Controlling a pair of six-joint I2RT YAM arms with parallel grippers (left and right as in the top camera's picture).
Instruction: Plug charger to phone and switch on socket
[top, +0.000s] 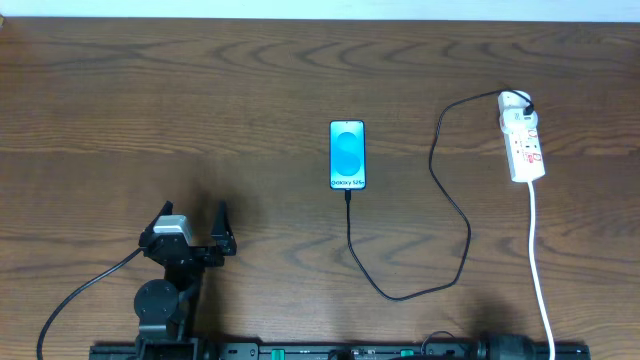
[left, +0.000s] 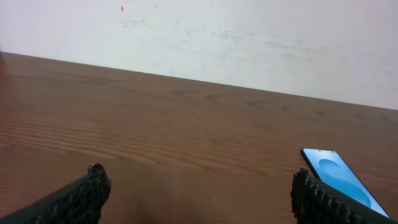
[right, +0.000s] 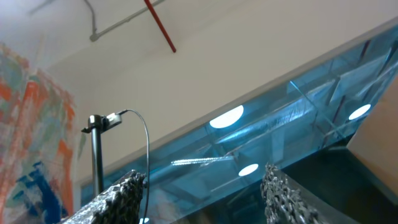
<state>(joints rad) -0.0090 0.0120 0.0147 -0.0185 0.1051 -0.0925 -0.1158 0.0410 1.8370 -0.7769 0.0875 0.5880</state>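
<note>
Wooden table (top: 200, 100) holds phone (top: 347, 155); left end effector (top: 193, 212) and right end effector (right: 204, 177) spread, empty

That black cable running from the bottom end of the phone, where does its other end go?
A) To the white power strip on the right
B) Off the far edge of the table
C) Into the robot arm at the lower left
A: the black cable loops from the phone rightward and up to the top end of the white power strip.
</note>
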